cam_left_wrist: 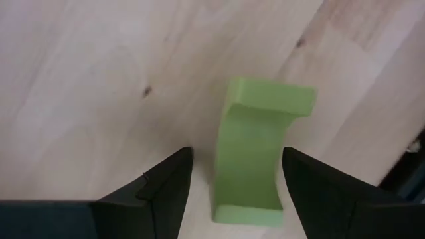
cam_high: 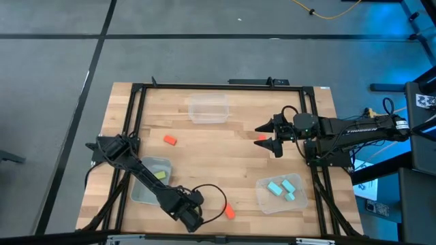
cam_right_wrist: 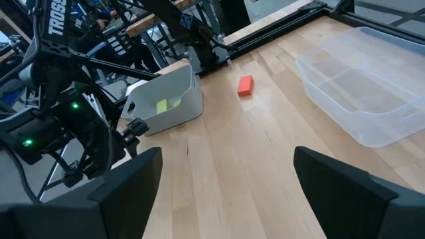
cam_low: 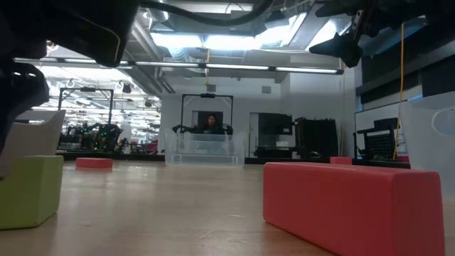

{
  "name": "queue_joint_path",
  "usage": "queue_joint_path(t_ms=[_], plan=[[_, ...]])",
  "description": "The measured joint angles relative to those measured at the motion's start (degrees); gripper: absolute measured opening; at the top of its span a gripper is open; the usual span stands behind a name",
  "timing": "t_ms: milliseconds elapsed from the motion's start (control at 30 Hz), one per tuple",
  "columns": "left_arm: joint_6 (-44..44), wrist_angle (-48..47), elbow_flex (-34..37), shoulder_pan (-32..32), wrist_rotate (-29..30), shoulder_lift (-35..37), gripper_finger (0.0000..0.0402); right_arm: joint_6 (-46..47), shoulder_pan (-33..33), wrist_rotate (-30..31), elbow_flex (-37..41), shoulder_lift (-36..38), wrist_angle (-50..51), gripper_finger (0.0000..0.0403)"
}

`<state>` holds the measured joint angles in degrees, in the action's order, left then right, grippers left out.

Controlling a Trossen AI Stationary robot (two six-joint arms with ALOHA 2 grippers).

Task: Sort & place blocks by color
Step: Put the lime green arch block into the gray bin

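Note:
A yellow-green block (cam_left_wrist: 255,153) lies on the wooden table (cam_high: 218,163) near its front edge. My left gripper (cam_left_wrist: 236,159) points down over it, open, one finger on either side of the block. In the high view the gripper (cam_high: 191,218) hides the block. In the low view the block (cam_low: 28,190) shows at the left. My right gripper (cam_high: 270,136) hangs open above the table's right middle, holding nothing. Orange-red blocks lie at the left middle (cam_high: 169,139), below my right gripper (cam_high: 260,137) and near the front edge (cam_high: 229,211).
A clear bin (cam_high: 139,194) at the front left holds yellow-green blocks (cam_high: 159,175). Another bin (cam_high: 262,197) at the front right holds cyan blocks (cam_high: 281,187). A third clear bin (cam_high: 208,109) stands at the far middle. A black frame (cam_high: 218,86) runs around the table.

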<state>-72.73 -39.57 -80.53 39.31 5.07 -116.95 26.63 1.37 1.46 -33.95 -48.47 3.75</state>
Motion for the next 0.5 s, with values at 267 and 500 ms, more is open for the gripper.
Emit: queue_joint_path(t_ms=[267, 500], plan=[[1.28, -0.12, 1.9, 0.04, 0.45, 0.33, 0.0229, -0.09, -0.01, 0.43, 0.0, 0.01, 0.0, 0.0344], [6.39, -0.2, 2.38, 0.31, 2.09, 0.26, 0.0218, -0.09, -0.02, 0.46, 0.0, 0.0, 0.0, 0.0344]])
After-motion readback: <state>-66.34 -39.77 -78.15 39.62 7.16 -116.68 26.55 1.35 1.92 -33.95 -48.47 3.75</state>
